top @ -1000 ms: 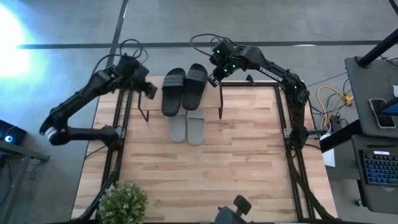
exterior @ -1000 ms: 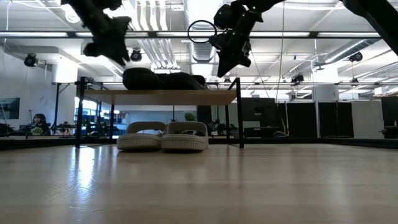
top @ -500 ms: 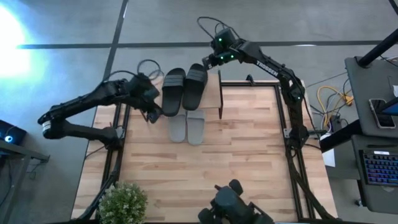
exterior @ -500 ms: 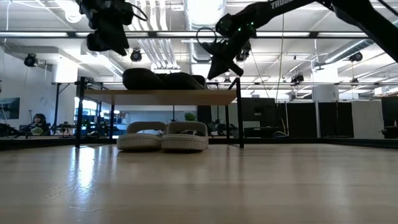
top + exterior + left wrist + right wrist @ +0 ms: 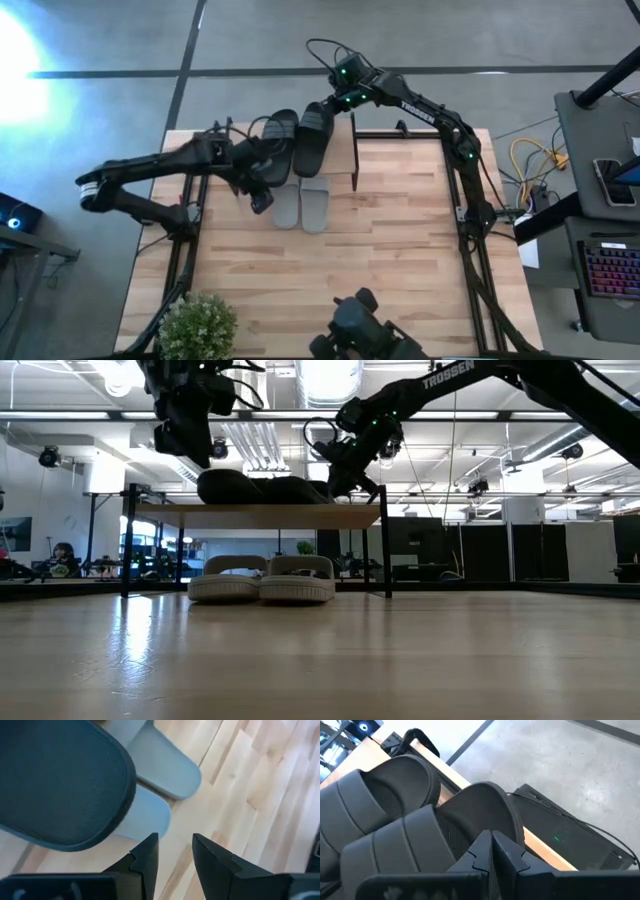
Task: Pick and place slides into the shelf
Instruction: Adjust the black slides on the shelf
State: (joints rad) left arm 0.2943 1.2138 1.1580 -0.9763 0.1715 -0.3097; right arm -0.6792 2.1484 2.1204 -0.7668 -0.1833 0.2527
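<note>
Two dark slides lie side by side, soles down, on the shelf's plank top. Two light grey slides rest on the table under the shelf, their near ends sticking out. My left gripper is open and hovers above the left dark slide's near end and the grey pair, touching nothing. My right gripper is shut at the far end of the right dark slide. My right gripper's shut fingers lie against the rim of the right dark slide's far end. They slant down from above and from the table's right. The slide stays flat on the shelf top. The fingers hide the exact spot of touch.
A potted plant stands at the table's near left corner. Another dark device shows at the near edge. The shelf's thin black legs stand around the grey slides. Bare wooden tabletop spreads near and right of the shelf.
My left gripper has swung from the shelf's left side toward the table's right and near edge, ending over the left dark slide's near end. My right gripper has moved left and down onto the right dark slide's far end.
</note>
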